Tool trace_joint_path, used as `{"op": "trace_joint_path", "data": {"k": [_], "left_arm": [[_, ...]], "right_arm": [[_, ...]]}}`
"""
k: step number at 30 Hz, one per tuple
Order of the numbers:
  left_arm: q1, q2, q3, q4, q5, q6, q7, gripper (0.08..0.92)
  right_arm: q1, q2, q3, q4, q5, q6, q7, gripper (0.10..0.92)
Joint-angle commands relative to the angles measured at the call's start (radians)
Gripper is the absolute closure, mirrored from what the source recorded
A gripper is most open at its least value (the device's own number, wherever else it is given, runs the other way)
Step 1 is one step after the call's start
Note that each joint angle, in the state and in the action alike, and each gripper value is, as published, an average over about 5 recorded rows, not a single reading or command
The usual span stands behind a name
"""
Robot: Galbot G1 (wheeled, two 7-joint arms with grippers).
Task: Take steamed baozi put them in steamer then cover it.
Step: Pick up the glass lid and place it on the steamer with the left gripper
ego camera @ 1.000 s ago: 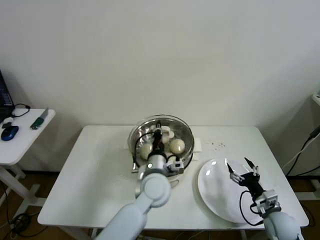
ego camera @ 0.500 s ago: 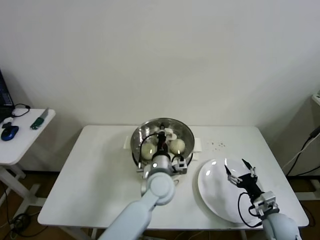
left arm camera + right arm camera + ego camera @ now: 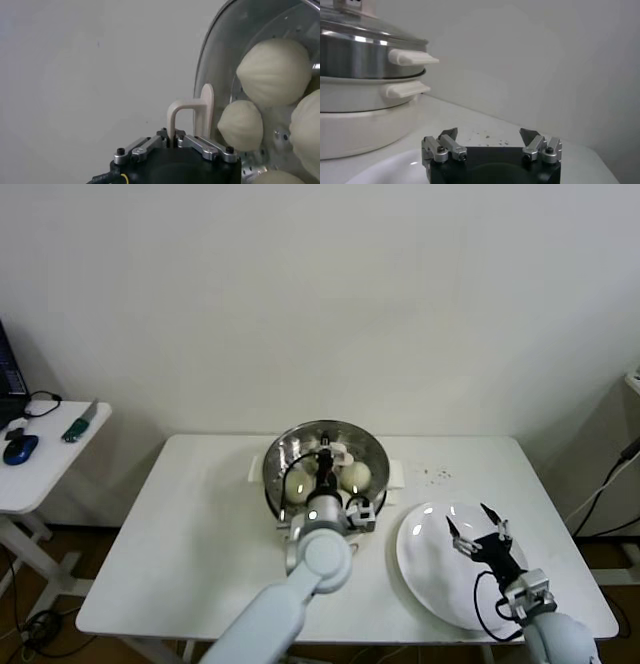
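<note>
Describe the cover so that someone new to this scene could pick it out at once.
On the white table, look to the back centre for the shiny steamer. The cover sits on top of it, held by the left claw. Unlike the flat white plate nearby, it is clear glass, showing baozi beneath.

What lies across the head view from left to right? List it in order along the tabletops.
Blue computer mouse → green-handled tool on the small white side table → round shiny stainless-steel steamer with the left gripper on its clear glass cover → flat white plate → right gripper over the plate.
</note>
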Motion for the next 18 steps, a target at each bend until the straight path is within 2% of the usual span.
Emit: {"op": "trace_joint_path", "data": {"k": [1, 11, 14, 18], "left_arm": [[0.002, -0.005, 0.002, 0.012, -0.011, 0.048, -0.012, 0.850], [0.018, 0.026, -0.001, -0.040, -0.078, 0.048, -0.030, 0.844], [0.026, 0.044, -0.003, -0.078, -0.096, 0.048, -0.029, 0.792], [0.042, 0.067, -0.008, -0.140, -0.113, 0.048, -0.026, 0.681]], "right_arm": [[-0.002, 0.005, 0.002, 0.002, -0.004, 0.003, -0.010, 0.203], [-0.010, 0.005, 0.014, 0.010, 0.012, -0.015, -0.039, 0.203], [-0.010, 0.005, 0.020, 0.012, 0.035, -0.037, -0.038, 0.203], [-0.012, 0.002, 0.023, 0.014, 0.042, -0.049, -0.039, 0.203]]}}
